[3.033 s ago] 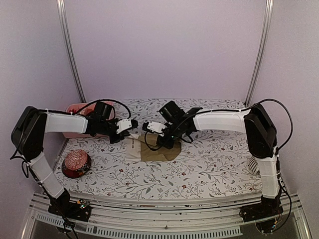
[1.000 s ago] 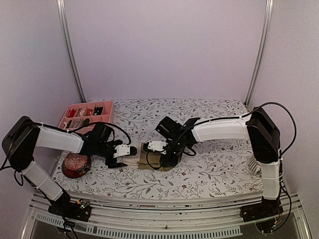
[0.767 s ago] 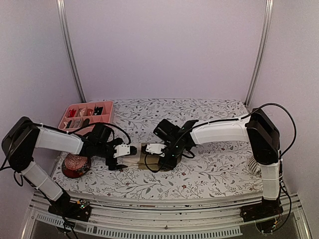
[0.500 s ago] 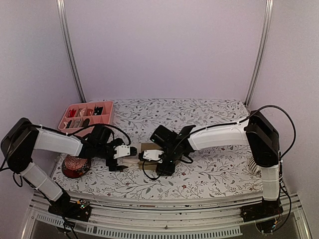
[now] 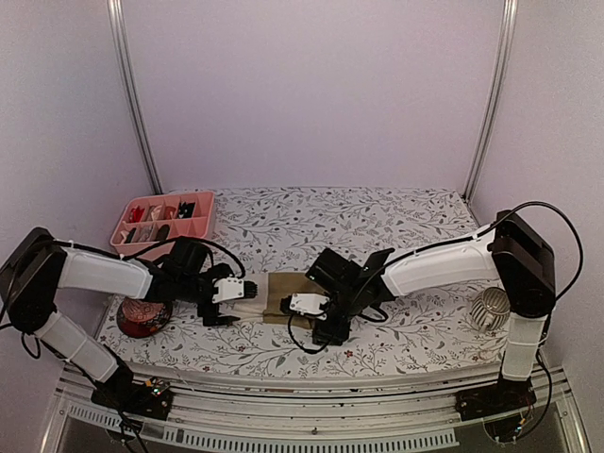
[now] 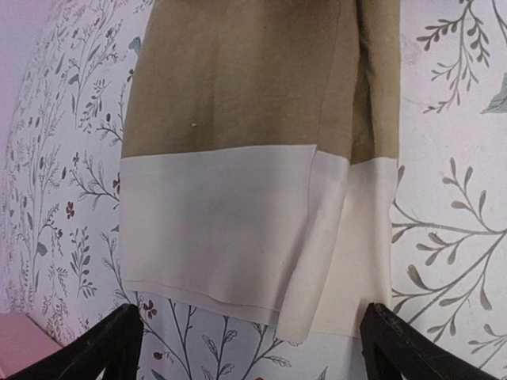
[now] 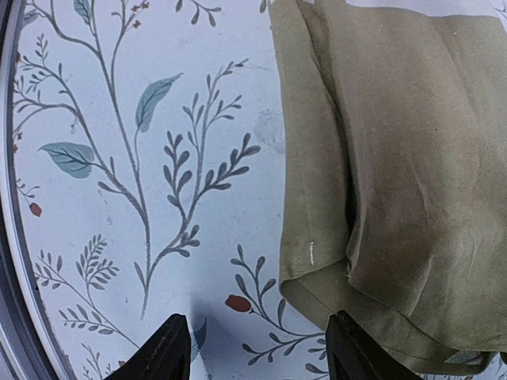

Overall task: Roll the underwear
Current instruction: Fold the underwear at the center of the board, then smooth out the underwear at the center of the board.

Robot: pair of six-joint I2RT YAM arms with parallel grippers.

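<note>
The tan-beige underwear (image 5: 283,294) lies folded in a narrow strip on the flowered table, its pale band (image 5: 248,306) pointing left. In the left wrist view the pale band (image 6: 238,229) and the tan cloth (image 6: 261,79) lie flat just ahead of my fingers (image 6: 111,352). My left gripper (image 5: 232,300) (image 6: 253,360) is open at the band's edge and holds nothing. My right gripper (image 5: 318,319) (image 7: 257,356) is open at the strip's near right end. The tan cloth's folded corner (image 7: 380,174) lies just ahead of it, untouched.
A pink compartment tray (image 5: 162,219) with small items stands at the back left. A dark red bowl (image 5: 142,316) sits near the left arm's elbow. A silvery ribbed object (image 5: 490,310) stands at the right edge by the right arm.
Both grippers have opened and let go of the cloth. The right arm has slid right and nearer, uncovering the strip and the silvery object. The left gripper has also moved nearer.
</note>
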